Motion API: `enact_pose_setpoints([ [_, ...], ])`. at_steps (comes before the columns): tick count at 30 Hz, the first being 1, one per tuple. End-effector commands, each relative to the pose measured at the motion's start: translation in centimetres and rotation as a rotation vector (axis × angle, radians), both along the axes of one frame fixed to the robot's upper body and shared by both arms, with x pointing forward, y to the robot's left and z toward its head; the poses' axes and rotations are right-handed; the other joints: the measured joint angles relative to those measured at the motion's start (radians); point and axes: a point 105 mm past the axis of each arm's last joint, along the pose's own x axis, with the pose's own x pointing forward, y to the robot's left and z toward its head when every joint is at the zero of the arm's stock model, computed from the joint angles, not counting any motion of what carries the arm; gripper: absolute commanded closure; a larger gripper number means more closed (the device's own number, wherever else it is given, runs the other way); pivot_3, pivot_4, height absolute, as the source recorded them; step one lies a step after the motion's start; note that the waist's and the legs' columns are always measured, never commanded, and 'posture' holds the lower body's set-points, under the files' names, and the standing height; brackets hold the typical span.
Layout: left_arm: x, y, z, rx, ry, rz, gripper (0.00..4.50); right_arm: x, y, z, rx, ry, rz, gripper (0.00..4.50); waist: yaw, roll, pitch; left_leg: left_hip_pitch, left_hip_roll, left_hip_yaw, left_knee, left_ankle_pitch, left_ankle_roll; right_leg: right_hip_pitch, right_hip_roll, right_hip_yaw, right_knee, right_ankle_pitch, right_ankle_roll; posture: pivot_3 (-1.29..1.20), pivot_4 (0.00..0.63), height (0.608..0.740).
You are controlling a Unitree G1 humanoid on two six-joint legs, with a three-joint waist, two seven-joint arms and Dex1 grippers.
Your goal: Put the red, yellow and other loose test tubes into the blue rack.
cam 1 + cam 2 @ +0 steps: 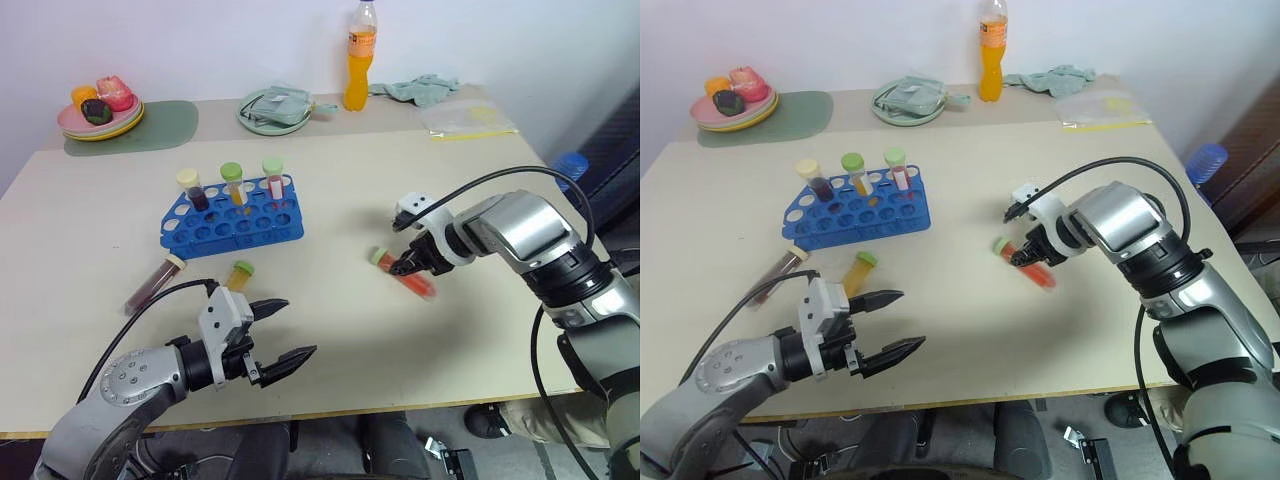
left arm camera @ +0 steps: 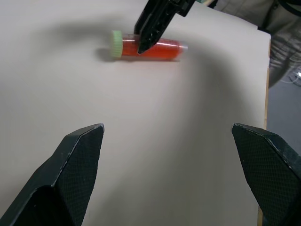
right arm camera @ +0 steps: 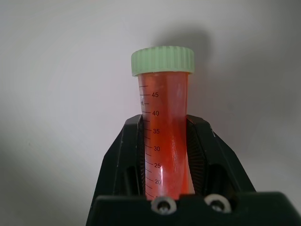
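A red test tube [image 1: 412, 277] with a pale green cap lies on the table right of centre, and my right gripper [image 1: 408, 265] is shut on its body; the right wrist view shows the tube [image 3: 164, 117] clamped between both fingers. The blue rack [image 1: 230, 228] stands left of centre with three capped tubes upright in its back row. In front of it lie a yellow tube [image 1: 238, 274] with a green cap and a dark red tube [image 1: 155, 283] with a cream cap. My left gripper [image 1: 298, 327] hangs open near the table's front edge, holding nothing.
Along the back edge of the table stand stacked plates with food [image 1: 100, 115] on a green mat [image 1: 170, 122], a green plate with a cloth [image 1: 275, 108], an orange drink bottle [image 1: 360, 55], a crumpled cloth [image 1: 420, 88] and a plastic bag [image 1: 468, 120].
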Motion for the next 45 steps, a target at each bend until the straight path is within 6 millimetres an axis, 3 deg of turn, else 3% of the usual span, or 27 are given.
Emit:
enact_pose_setpoints([
  [1,0.6,1.1,0.8,-0.007,-0.053,0.073,0.00,0.8,3.5,4.5,0.184,-0.379,0.235,3.72,0.000,0.000,0.000,0.000,0.000,0.000,0.000,0.000,0.000,0.000,0.000,0.000,0.000,0.000,0.000,0.00,0.150,0.740],
  [4,1.7,3.2,1.1,-0.043,-0.061,0.208,0.00,-0.3,6.9,7.8,0.442,-0.683,0.391,3.72,-0.004,0.000,0.000,0.000,0.000,0.000,0.000,0.000,0.000,0.000,0.001,0.000,0.000,0.000,0.001,0.00,0.150,0.740],
  [7,3.1,6.3,1.5,-0.079,-0.091,0.375,0.00,0.7,9.1,9.0,0.687,-0.798,0.280,3.72,-0.009,0.000,0.000,0.001,0.001,0.000,0.000,0.000,0.000,-0.001,0.001,0.000,0.002,0.000,0.001,0.00,0.150,0.740],
  [12,5.2,11.4,2.2,-0.095,-0.213,0.665,0.00,1.5,13.4,9.1,0.876,-0.969,0.184,3.72,0.000,0.000,0.000,0.001,0.000,-0.001,0.000,0.001,-0.002,-0.001,0.001,0.001,0.003,0.000,0.000,0.00,0.150,0.740],
  [14,5.4,12.5,2.3,-0.096,-0.258,0.727,0.00,1.7,15.3,8.6,0.938,-0.984,0.144,3.72,-0.002,-0.001,-0.001,0.001,-0.001,-0.001,0.001,0.001,-0.002,0.000,0.001,0.001,0.003,0.000,0.000,0.00,0.150,0.740],
  [21,5.5,12.7,2.3,-0.117,-0.289,0.771,0.00,2.9,18.2,6.3,0.949,-0.954,0.077,3.72,-0.007,0.000,0.000,0.002,-0.001,-0.001,0.000,0.002,-0.003,-0.001,0.001,0.001,0.005,0.000,0.000,0.00,0.150,0.740],
  [25,5.8,11.8,2.8,-0.124,-0.292,0.757,0.00,3.8,19.0,5.6,0.913,-0.942,0.041,3.72,-0.011,0.000,0.000,0.002,0.000,-0.001,-0.001,0.002,-0.003,-0.002,0.002,0.001,0.005,0.000,0.000,0.00,0.150,0.740],
  [35,6.5,10.3,3.4,-0.139,-0.281,0.732,0.00,4.4,19.6,3.8,0.856,-0.911,0.031,3.72,-0.021,0.000,-0.001,0.002,0.000,-0.002,-0.001,0.002,-0.004,-0.002,0.003,0.001,0.006,0.000,0.000,0.00,0.150,0.740],
  [45,6.4,9.3,3.7,-0.150,-0.270,0.715,0.00,4.8,19.8,3.4,0.831,-0.918,-0.004,3.72,-0.028,0.000,-0.001,0.002,0.000,-0.003,-0.002,0.003,-0.004,-0.002,0.003,0.001,0.007,0.000,0.000,0.00,0.150,0.740],
])
